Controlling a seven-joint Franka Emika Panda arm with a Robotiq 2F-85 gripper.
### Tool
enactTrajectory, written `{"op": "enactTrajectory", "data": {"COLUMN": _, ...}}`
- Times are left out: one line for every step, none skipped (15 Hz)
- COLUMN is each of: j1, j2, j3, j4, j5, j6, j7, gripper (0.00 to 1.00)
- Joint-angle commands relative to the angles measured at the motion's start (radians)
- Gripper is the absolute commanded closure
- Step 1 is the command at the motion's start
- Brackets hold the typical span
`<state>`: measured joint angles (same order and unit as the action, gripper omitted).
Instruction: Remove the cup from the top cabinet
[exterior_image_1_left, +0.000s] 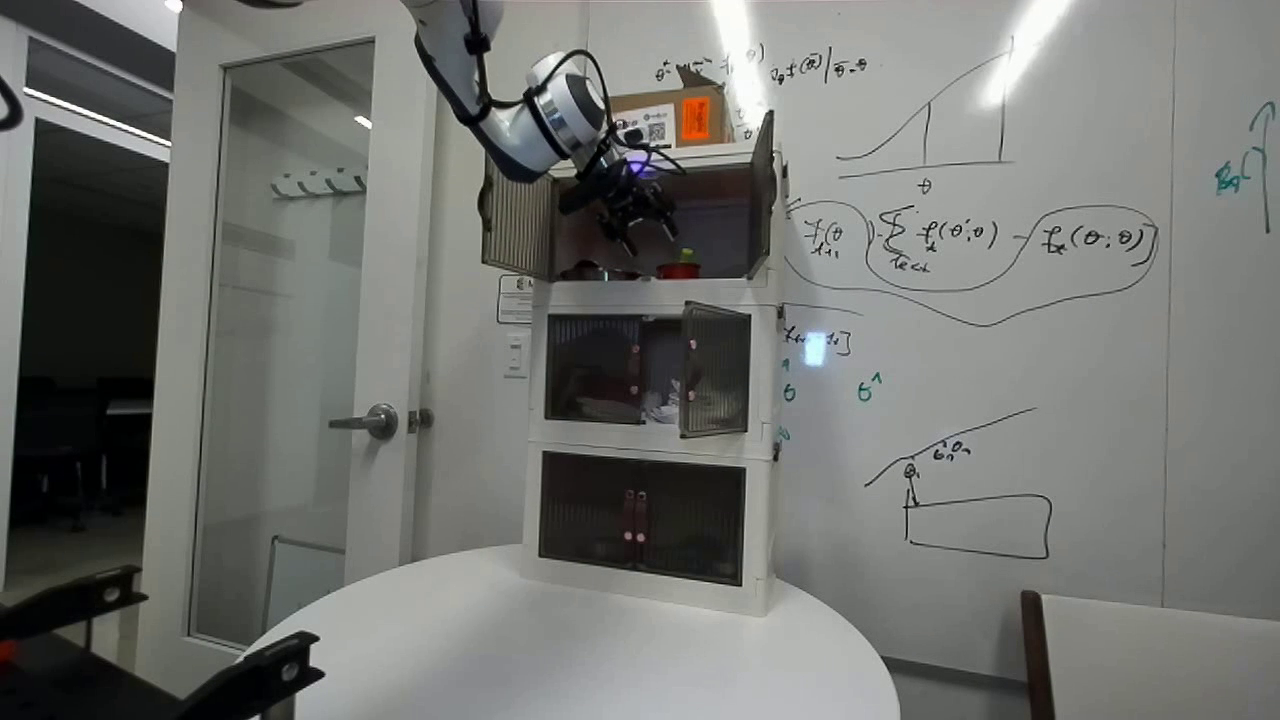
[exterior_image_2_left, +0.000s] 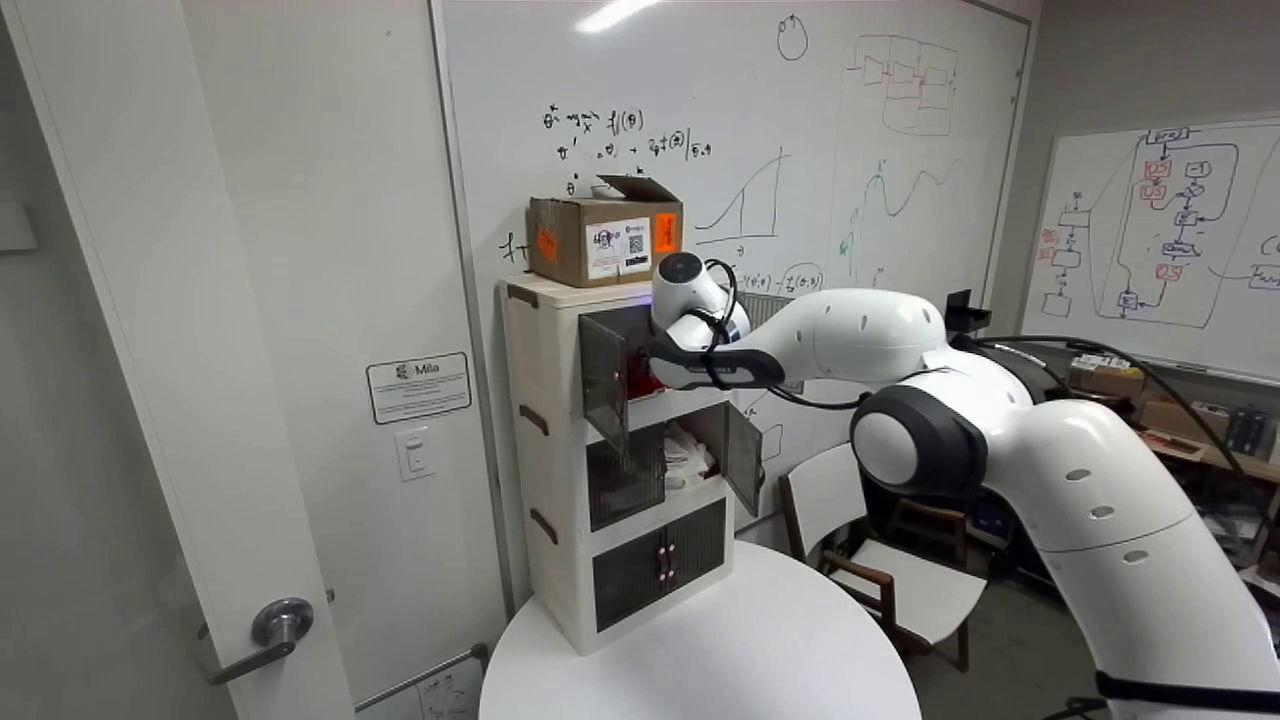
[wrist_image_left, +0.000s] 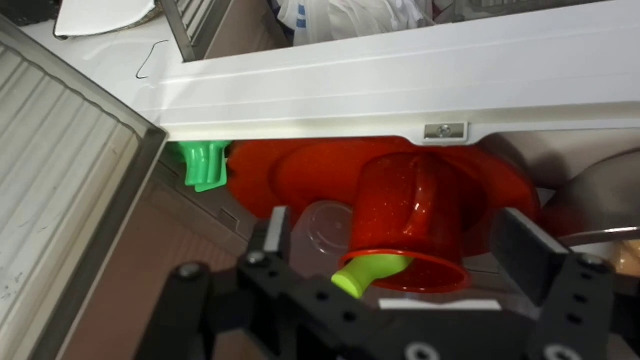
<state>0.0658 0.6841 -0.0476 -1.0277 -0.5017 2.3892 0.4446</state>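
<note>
1. Hanging above the red mug (wrist_image_left: 387, 215), the gripper (wrist_image_left: 399, 235) holds nothing: in the wrist view its fingers (wrist_image_left: 276, 230) are spread wide, one to either side of the mug, and no contact shows

2. Upright inside the top cabinet (exterior_image_1_left: 722, 225), the mug has its handle (wrist_image_left: 423, 193) to the fore in the wrist view and a yellow-green piece (wrist_image_left: 372, 271) poking out of its mouth; by my judgement the grasp, the lift and the carrying out are all left to do

3. Beside the mug is a clear plastic cup (wrist_image_left: 321, 237), and a red dish (wrist_image_left: 310, 170) spreads out past it, though whether the mug stands on that dish I cannot tell; a metal vessel (wrist_image_left: 600, 195) sits farther from the mug, on the side away from the clear cup

4. To either side of the mug, the doors (exterior_image_1_left: 520, 222) are swung open, so the way in looks done

5. Only the wrist view shows the mug's handle and the clear cup; in an exterior view the mug is just a small red shape below the gripper

6. Reaching across in an exterior view, the arm (exterior_image_2_left: 860, 325) hides the gripper and leaves a red patch (exterior_image_2_left: 645, 384) that I cannot sort into mug or dish

7. Above the mug, on top of the white unit (exterior_image_2_left: 558, 480), a cardboard box (exterior_image_2_left: 570, 240) shows in both exterior views but not in the wrist view
</note>
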Motion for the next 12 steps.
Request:
{"op": "enactTrajectory", "data": {"j1": 0.015, "j2": -0.060, "j3": -0.038, "j4": -0.090, "j5": -0.033, "j6": 0.014, "j7": 0.096, "gripper": 0.00}}
{"op": "enactTrajectory", "data": {"j1": 0.015, "j2": -0.067, "j3": -0.043, "j4": -0.102, "j5": -0.033, "j6": 0.022, "j7": 0.126, "gripper": 0.00}}
{"op": "enactTrajectory", "data": {"j1": 0.016, "j2": -0.074, "j3": -0.052, "j4": -0.114, "j5": -0.039, "j6": 0.036, "j7": 0.159, "gripper": 0.00}}
{"op": "enactTrajectory", "data": {"j1": 0.017, "j2": -0.082, "j3": -0.059, "j4": -0.128, "j5": -0.042, "j6": 0.045, "j7": 0.191, "gripper": 0.00}}
{"op": "enactTrajectory", "data": {"j1": 0.018, "j2": -0.088, "j3": -0.067, "j4": -0.139, "j5": -0.044, "j6": 0.057, "j7": 0.226, "gripper": 0.00}}
{"op": "enactTrajectory", "data": {"j1": 0.018, "j2": -0.093, "j3": -0.071, "j4": -0.150, "j5": -0.045, "j6": 0.070, "j7": 0.255, "gripper": 0.00}}
{"op": "enactTrajectory", "data": {"j1": 0.013, "j2": -0.094, "j3": -0.070, "j4": -0.160, "j5": -0.040, "j6": 0.093, "j7": 0.276, "gripper": 0.00}}
{"op": "enactTrajectory", "data": {"j1": 0.004, "j2": -0.089, "j3": -0.062, "j4": -0.167, "j5": -0.029, "j6": 0.122, "j7": 0.280, "gripper": 0.00}}
{"op": "enactTrajectory", "data": {"j1": -0.004, "j2": -0.080, "j3": -0.050, "j4": -0.169, "j5": -0.016, "j6": 0.140, "j7": 0.269, "gripper": 0.00}}
{"op": "enactTrajectory", "data": {"j1": -0.005, "j2": -0.073, "j3": -0.046, "j4": -0.173, "j5": -0.013, "j6": 0.151, "j7": 0.268, "gripper": 0.00}}
{"op": "enactTrajectory", "data": {"j1": -0.005, "j2": -0.068, "j3": -0.045, "j4": -0.178, "j5": -0.012, "j6": 0.163, "j7": 0.265, "gripper": 0.00}}
{"op": "enactTrajectory", "data": {"j1": -0.003, "j2": -0.060, "j3": -0.044, "j4": -0.178, "j5": -0.013, "j6": 0.175, "j7": 0.262, "gripper": 0.00}}
